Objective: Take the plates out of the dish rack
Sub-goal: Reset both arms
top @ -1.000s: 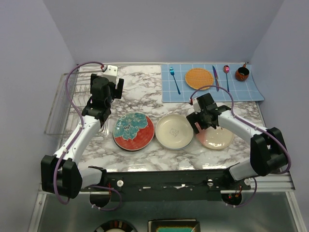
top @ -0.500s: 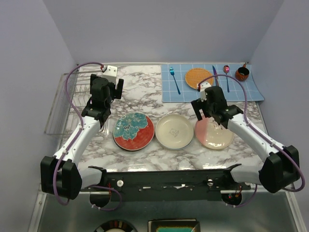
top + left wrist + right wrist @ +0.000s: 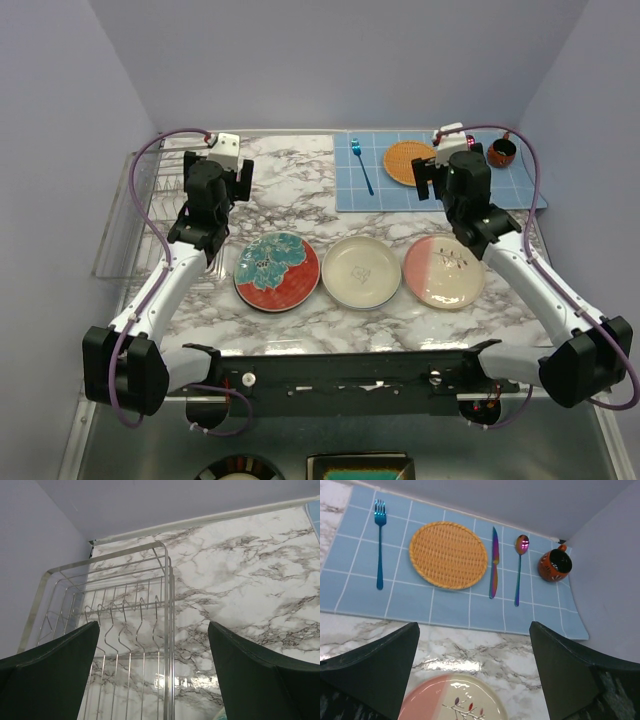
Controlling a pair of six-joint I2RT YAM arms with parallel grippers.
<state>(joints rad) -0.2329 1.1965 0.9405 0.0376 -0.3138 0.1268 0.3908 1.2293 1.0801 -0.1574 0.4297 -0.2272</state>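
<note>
Beside the dish rack (image 3: 150, 215): three plates in a row on the tabletop (image 3: 290, 190) — teal floral plate (image 3: 277, 271) nearest, cream plate (image 3: 361, 271) next, pink-and-cream plate (image 3: 443, 271) farthest.
Right gripper (image 3: 447, 170): lifted off the pink-and-cream plate within the last second, now raised toward the blue mat (image 3: 520, 185), spread wide, empty.
Left gripper (image 3: 226, 180): unmoved by the dish rack, wide apart, empty.
Dish rack slots: no plate visible in the wrist view.
Meaning: unloading likely complete.
</note>
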